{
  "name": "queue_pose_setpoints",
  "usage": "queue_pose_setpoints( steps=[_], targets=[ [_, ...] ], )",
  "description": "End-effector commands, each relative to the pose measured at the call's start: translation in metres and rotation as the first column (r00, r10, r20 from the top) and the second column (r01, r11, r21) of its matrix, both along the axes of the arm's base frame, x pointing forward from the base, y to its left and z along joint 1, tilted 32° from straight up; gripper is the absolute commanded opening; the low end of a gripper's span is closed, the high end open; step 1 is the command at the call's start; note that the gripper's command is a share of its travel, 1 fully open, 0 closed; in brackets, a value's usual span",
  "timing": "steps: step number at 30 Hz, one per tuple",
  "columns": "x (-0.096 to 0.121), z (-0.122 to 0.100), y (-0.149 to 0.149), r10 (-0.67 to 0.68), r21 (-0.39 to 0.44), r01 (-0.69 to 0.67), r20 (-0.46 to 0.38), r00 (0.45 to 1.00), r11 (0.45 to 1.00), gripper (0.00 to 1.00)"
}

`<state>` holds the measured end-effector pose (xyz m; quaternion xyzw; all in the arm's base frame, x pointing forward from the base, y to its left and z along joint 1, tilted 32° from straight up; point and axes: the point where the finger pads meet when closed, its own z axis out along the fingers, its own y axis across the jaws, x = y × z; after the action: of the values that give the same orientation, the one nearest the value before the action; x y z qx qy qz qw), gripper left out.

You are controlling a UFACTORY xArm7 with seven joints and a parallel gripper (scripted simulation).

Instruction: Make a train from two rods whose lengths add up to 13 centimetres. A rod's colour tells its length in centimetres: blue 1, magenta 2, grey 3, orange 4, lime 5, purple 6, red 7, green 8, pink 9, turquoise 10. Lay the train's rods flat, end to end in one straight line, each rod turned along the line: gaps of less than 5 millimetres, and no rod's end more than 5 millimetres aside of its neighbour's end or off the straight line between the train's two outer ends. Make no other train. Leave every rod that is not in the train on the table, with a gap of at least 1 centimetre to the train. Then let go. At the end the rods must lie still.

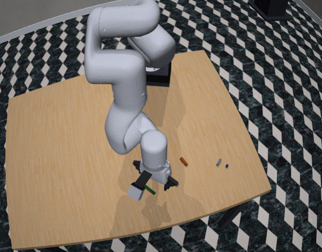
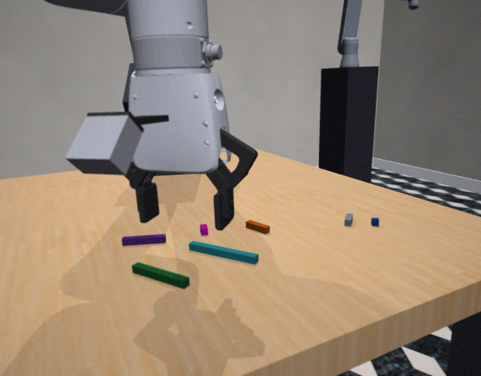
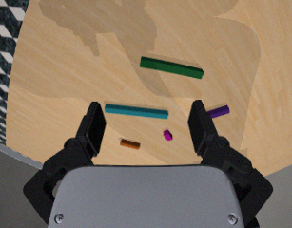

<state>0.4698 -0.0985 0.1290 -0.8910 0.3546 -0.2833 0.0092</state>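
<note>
My gripper point(image 2: 185, 225) point(image 3: 146, 111) is open and empty, above the table among the rods. A turquoise rod point(image 2: 223, 252) point(image 3: 136, 111) lies flat below it. A green rod point(image 1: 149, 189) point(image 2: 160, 275) point(image 3: 171, 67) lies apart, toward the front table edge. A purple rod point(image 2: 143, 240) point(image 3: 219, 112) is partly behind a finger in the wrist view. A small magenta rod point(image 2: 204, 229) point(image 3: 167, 135) lies near the turquoise one. An orange rod point(image 1: 183, 161) point(image 2: 257, 226) point(image 3: 130, 143) lies farther back. A grey rod point(image 1: 218, 161) point(image 2: 348, 219) and a blue rod point(image 1: 226, 165) point(image 2: 374, 222) lie off to the right. No rods touch.
The wooden table point(image 1: 61, 151) point(image 2: 334, 323) carries all the rods. Its front edge runs beyond the green rod. The arm covers part of the rod area in the top view. A camera box point(image 1: 136, 191) point(image 2: 105, 141) sticks out from the gripper's side.
</note>
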Motion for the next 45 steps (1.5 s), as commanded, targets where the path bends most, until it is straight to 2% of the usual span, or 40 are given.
queue_pose_setpoints(
  steps=[1,9,12,18,24,26,28,34,41,43,45],
  targets=[
    [0.001,0.000,0.001,-0.005,0.003,0.005,0.002,1.000,1.000,1.00],
    [0.002,-0.006,0.016,-0.080,0.053,0.080,0.002,0.997,0.995,1.00],
    [0.002,-0.012,0.031,-0.159,0.103,0.159,-0.001,0.987,0.982,1.00],
    [0.002,-0.025,0.070,-0.363,0.221,0.358,-0.018,0.932,0.907,1.00],
    [0.001,-0.035,0.103,-0.519,0.307,0.504,-0.038,0.854,0.807,1.00],
    [0.001,-0.035,0.103,-0.519,0.307,0.504,-0.038,0.854,0.807,1.00],
    [-0.001,-0.039,0.118,-0.590,0.348,0.567,-0.050,0.806,0.746,1.00],
    [-0.003,-0.045,0.143,-0.687,0.408,0.650,-0.071,0.723,0.641,1.00],
    [-0.008,-0.051,0.174,-0.793,0.484,0.727,-0.104,0.601,0.487,1.00],
    [-0.008,-0.051,0.174,-0.793,0.484,0.727,-0.104,0.601,0.487,1.00],
    [-0.011,-0.054,0.191,-0.837,0.522,0.753,-0.125,0.532,0.400,1.00]
  ],
)
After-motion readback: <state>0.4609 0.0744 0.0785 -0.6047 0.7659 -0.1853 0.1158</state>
